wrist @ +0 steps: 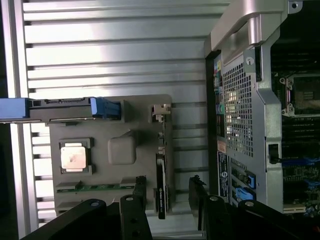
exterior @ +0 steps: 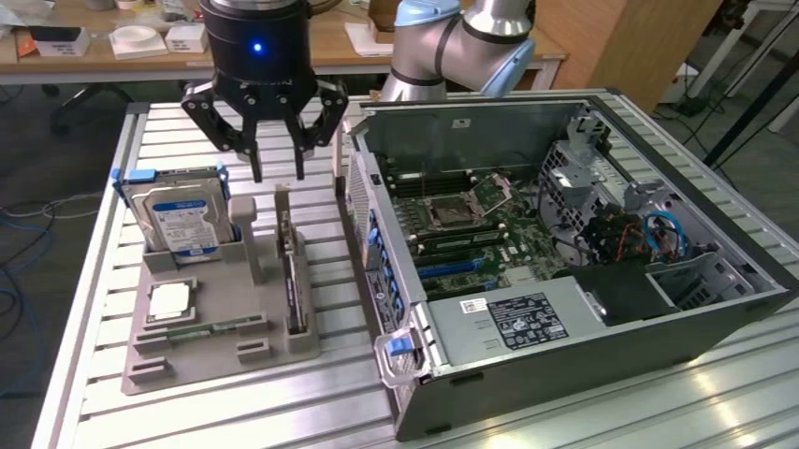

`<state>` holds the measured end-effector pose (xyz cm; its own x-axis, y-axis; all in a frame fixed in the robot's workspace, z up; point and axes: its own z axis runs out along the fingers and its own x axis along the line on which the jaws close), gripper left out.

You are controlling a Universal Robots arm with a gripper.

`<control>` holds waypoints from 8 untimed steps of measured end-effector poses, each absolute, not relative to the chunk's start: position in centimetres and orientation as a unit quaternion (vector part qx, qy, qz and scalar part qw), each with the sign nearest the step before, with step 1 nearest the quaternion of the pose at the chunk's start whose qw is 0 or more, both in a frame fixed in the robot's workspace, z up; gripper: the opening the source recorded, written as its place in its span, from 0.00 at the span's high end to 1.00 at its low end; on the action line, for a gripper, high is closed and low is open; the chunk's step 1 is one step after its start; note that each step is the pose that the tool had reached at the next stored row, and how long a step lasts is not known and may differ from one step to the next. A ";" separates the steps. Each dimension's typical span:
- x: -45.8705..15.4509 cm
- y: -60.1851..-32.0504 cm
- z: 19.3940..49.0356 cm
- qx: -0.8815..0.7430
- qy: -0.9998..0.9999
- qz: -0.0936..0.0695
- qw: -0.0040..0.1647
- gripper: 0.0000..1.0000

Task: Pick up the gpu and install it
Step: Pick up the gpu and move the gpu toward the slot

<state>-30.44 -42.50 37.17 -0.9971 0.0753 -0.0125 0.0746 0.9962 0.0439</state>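
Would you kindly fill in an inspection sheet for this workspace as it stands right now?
Surface: slotted metal table, carrying a grey fixture tray and an open computer case.
Job's things: gpu stands on edge in a tray slot, not yet installed; the case lies open on the exterior view's right.
Clutter: hard drive upright, processor chip and memory stick lying flat, all in the tray.
Grippers: gripper open, holding nothing, over the gpu.
Cables: blue cables inside the case; loose cables on the floor at the exterior view's left.
Surroundings: wooden desk with white boxes behind the table.
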 end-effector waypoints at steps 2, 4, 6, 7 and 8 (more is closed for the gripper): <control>-30.4 -42.6 37.1 0.037 0.999 0.022 0.007 0.53; -30.4 -42.7 37.0 0.038 0.999 0.022 0.007 0.53; -30.4 -42.8 36.9 0.038 0.999 0.022 0.007 0.53; -30.4 -42.9 36.9 0.038 0.999 0.022 0.007 0.53; -30.4 -43.0 36.9 0.038 0.999 0.022 0.007 0.53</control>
<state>-30.41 -42.97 36.86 -0.9971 0.0753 -0.0126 0.0746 0.9962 0.0440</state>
